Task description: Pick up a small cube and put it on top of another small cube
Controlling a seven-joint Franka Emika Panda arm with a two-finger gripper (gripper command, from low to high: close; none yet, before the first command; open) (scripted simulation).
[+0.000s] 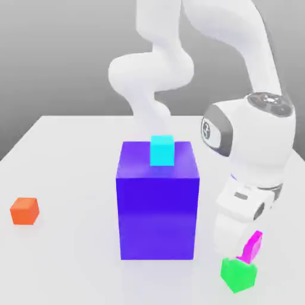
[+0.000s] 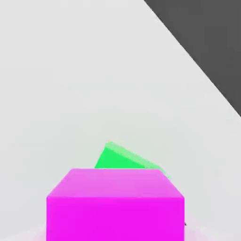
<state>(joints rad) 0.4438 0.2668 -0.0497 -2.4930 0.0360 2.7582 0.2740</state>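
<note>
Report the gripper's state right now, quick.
Gripper: carrying the magenta cube just above the green cube; whether it has let go cannot be told.

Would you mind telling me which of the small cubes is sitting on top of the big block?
The cyan cube: it rests on the blue-purple block, while the orange cube and green cube sit on the table.
</note>
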